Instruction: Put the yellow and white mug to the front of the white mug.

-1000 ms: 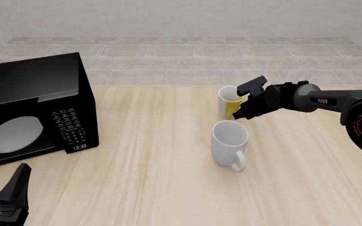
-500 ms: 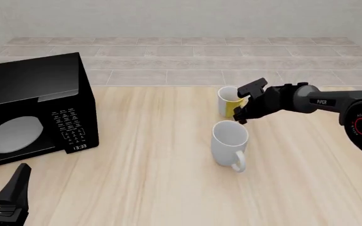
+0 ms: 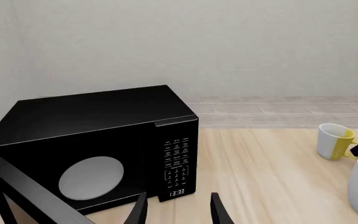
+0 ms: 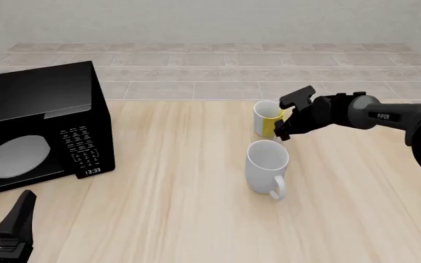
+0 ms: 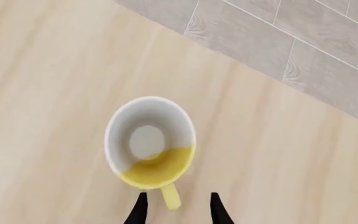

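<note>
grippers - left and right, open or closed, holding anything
Left gripper: open, holding nothing, parked near the microwave.
Right gripper: open, fingers either side of the yellow and white mug handle, not gripping.

Yellow and white mug (image 4: pixel 267 118) seemingly just behind white mug (image 4: pixel 266 165).

Bright, even, diffuse light; faint soft shadows; sharp renders, no blur or glare.
</note>
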You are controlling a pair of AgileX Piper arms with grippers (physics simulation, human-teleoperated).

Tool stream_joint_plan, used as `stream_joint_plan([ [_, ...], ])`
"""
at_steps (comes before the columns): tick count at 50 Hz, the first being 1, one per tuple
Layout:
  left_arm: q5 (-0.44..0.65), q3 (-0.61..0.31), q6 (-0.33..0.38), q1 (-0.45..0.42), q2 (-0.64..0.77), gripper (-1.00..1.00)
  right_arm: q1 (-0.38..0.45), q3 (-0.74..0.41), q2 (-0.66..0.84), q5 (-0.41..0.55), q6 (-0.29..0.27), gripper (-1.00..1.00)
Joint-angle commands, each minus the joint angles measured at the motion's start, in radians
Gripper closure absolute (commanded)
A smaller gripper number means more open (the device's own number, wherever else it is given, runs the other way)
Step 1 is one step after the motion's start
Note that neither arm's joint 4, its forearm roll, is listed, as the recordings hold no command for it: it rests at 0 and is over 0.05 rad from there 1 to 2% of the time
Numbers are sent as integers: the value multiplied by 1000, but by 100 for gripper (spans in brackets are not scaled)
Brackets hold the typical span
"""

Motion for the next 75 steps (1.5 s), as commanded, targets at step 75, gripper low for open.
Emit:
stream_joint_plan([
  [75,0,0,0,0,0,-100,12,571,-738,-157,-5,-100],
])
